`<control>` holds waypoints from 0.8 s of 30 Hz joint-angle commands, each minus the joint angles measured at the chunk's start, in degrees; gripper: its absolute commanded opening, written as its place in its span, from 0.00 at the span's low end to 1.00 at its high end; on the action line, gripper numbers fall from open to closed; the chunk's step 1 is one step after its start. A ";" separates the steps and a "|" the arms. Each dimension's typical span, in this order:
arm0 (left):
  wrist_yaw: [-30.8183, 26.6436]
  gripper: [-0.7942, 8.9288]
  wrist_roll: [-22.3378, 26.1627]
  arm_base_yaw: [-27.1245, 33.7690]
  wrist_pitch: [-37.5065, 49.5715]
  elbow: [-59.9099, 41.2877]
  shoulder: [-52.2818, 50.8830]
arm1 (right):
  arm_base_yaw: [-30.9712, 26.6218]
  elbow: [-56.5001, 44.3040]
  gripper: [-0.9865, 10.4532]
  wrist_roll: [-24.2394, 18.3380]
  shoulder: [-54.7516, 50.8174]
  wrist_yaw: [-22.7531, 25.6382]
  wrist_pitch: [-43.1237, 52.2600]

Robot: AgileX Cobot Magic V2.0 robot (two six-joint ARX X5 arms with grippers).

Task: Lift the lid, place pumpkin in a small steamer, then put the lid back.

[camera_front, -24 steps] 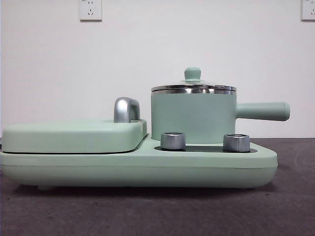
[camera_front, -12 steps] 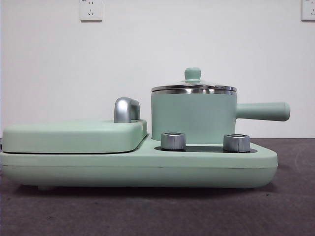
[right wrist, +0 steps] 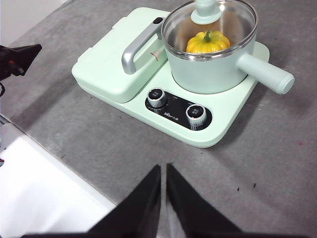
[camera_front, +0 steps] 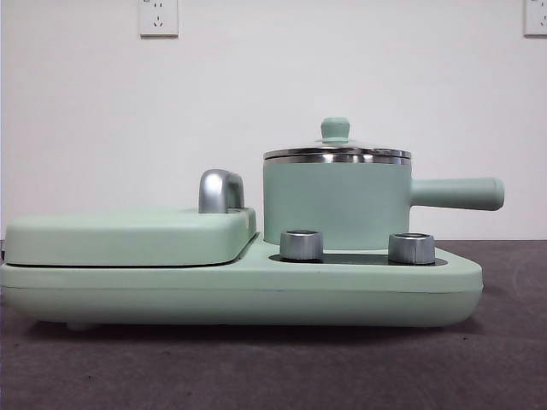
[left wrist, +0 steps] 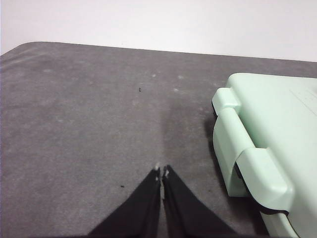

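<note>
The small steamer (camera_front: 336,203) (right wrist: 213,69) stands on the right side of the mint-green cooker base, its long handle pointing right. The glass lid (camera_front: 336,151) (right wrist: 210,15) rests on its steel rim. Through the glass, the right wrist view shows the yellow-orange pumpkin (right wrist: 208,42) inside the pot. My right gripper (right wrist: 163,168) is shut and hovers well in front of the cooker, near the table's edge. My left gripper (left wrist: 162,171) is shut over bare table beside the cooker's hinge side. Neither arm shows in the front view.
The wide flat griddle cover (camera_front: 128,235) (right wrist: 111,59) with its chrome handle (camera_front: 220,190) fills the cooker's left half. Two steel knobs (camera_front: 301,244) (camera_front: 411,248) sit on the front panel. The table's edge (right wrist: 69,163) runs close under the right gripper.
</note>
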 commanded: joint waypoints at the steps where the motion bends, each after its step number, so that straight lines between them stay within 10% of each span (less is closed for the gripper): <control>1: -0.09 0.09 0.33 0.02 -0.33 -1.11 -0.11 | 0.35 0.50 0.10 0.39 0.09 0.00 0.59; 17: -0.11 0.09 0.33 0.02 -0.33 -1.11 -0.11 | -0.15 0.35 0.10 0.37 0.02 0.22 0.61; 24: -0.11 0.09 0.33 0.02 -0.33 -1.11 -0.11 | -15.37 -7.04 0.10 0.35 -1.05 -0.07 8.41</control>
